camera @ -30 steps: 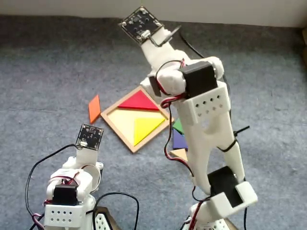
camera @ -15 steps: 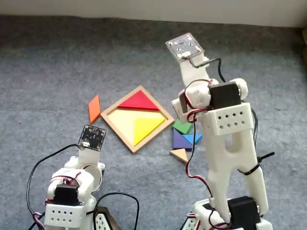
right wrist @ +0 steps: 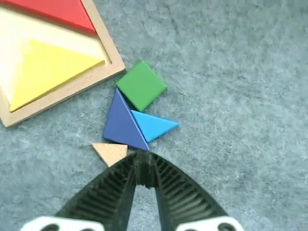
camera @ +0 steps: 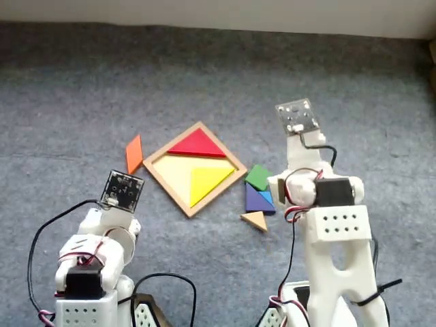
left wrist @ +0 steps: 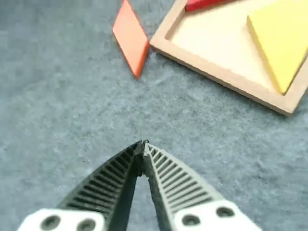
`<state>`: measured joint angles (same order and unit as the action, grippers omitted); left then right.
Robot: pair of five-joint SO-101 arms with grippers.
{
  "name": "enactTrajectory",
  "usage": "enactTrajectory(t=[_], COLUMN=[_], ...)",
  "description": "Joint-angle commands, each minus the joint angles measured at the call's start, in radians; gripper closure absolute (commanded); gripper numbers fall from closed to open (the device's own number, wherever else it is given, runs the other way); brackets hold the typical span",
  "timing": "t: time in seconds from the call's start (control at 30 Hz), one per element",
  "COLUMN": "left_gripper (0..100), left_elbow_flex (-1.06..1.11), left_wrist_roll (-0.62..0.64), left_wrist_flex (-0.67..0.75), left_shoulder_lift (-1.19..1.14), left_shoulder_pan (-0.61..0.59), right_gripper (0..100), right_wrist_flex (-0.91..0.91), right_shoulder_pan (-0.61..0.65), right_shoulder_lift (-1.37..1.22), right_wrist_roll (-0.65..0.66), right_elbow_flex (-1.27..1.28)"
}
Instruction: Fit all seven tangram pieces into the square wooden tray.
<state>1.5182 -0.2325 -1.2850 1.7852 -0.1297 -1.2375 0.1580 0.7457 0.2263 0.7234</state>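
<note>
The square wooden tray (camera: 167, 191) lies cornerwise mid-table. Inside it sit a red triangle (camera: 197, 144) and a yellow triangle (camera: 204, 182). An orange parallelogram (camera: 134, 154) rests on the carpet just left of the tray. To the tray's right cluster a green square (camera: 257, 177), a dark blue triangle (camera: 254, 199), a light blue triangle (right wrist: 153, 125) and a tan triangle (camera: 255, 221). My left gripper (left wrist: 143, 144) is shut and empty over bare carpet, short of the orange parallelogram (left wrist: 131, 37). My right gripper (right wrist: 141, 155) is shut and empty, its tip beside the tan triangle (right wrist: 110, 152) and the dark blue triangle (right wrist: 121, 123).
Grey carpet covers the table all round. A pale wall edge runs along the far side. Both arm bases and their cables stand at the near edge.
The right arm has swung back from over the tray's far corner to the right and nearer, above the loose pieces. The left arm has leaned slightly forward.
</note>
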Motion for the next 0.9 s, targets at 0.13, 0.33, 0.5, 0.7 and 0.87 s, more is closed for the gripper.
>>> enactTrajectory(t=[0.13, 0.33, 0.5, 0.7, 0.87], left_gripper=[96, 96, 89, 81, 81], left_elbow_flex=[-0.173, -0.414, -0.650, -0.878, -1.044], left_wrist_roll=[-0.167, -0.170, -0.232, -0.235, -0.230], left_wrist_flex=[0.138, 0.140, 0.137, 0.141, 0.144], left_shoulder_lift=[-0.036, -0.383, -0.800, -1.225, -1.512], left_shoulder_pan=[-0.033, -0.031, 0.015, 0.045, 0.102], right_gripper=[97.9, 97.9, 97.9, 97.9, 97.9], right_wrist_flex=[0.265, 0.384, 0.433, 0.433, 0.433], right_shoulder_pan=[-0.053, -0.117, -0.159, -0.168, -0.173], right_shoulder_lift=[0.061, 0.068, 0.059, 0.059, 0.059], right_wrist_roll=[-0.129, -0.195, -0.219, -0.219, -0.219], right_elbow_flex=[0.246, 0.335, 0.341, 0.343, 0.343])
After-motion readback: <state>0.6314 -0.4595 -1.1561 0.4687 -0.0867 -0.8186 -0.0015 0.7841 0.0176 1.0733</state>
